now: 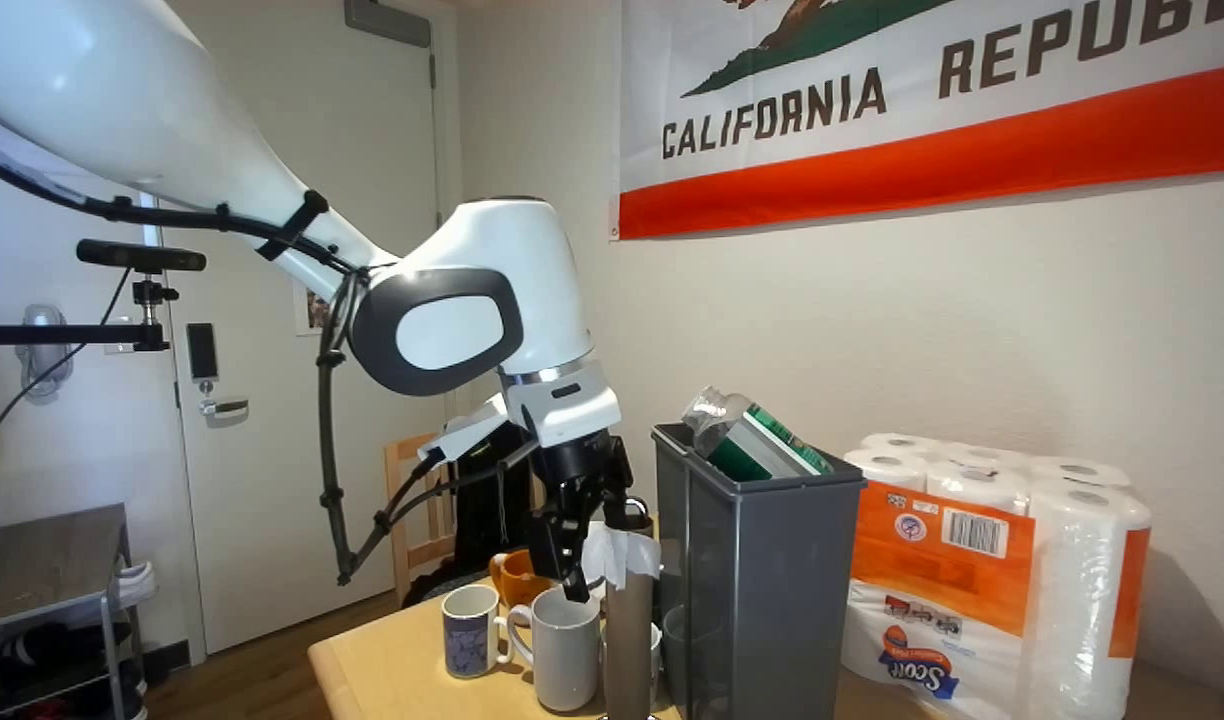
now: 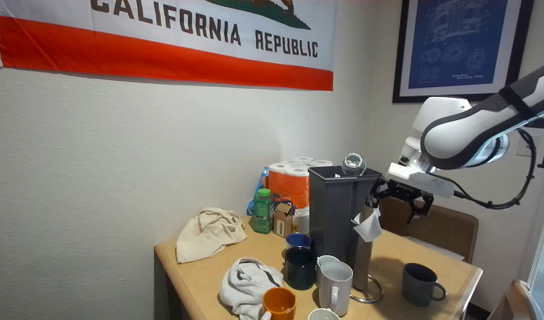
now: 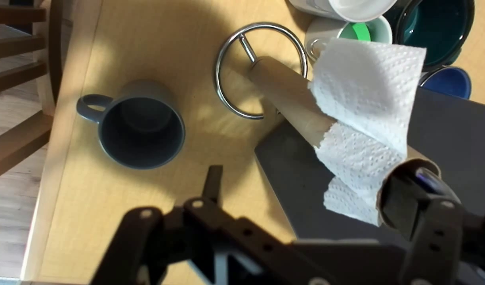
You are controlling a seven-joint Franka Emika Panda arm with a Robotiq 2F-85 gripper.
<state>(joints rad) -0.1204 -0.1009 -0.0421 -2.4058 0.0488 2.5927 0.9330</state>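
Note:
My gripper stands open over a brown cardboard tube that rises upright on a metal-ring stand. In the wrist view, its right finger appears to reach into the tube's top mouth, next to a shiny piece of the stand. The left finger hangs outside, over the table. A torn scrap of white paper towel clings round the tube's upper part, also seen as white paper in an exterior view. Whether the jaws touch the tube wall cannot be told. A dark grey mug stands nearby.
A tall grey bin with rubbish on top stands right beside the tube. Several mugs cluster close by, including a white mug and an orange mug. Beyond are a paper-roll pack, a green bottle and cloth bundles.

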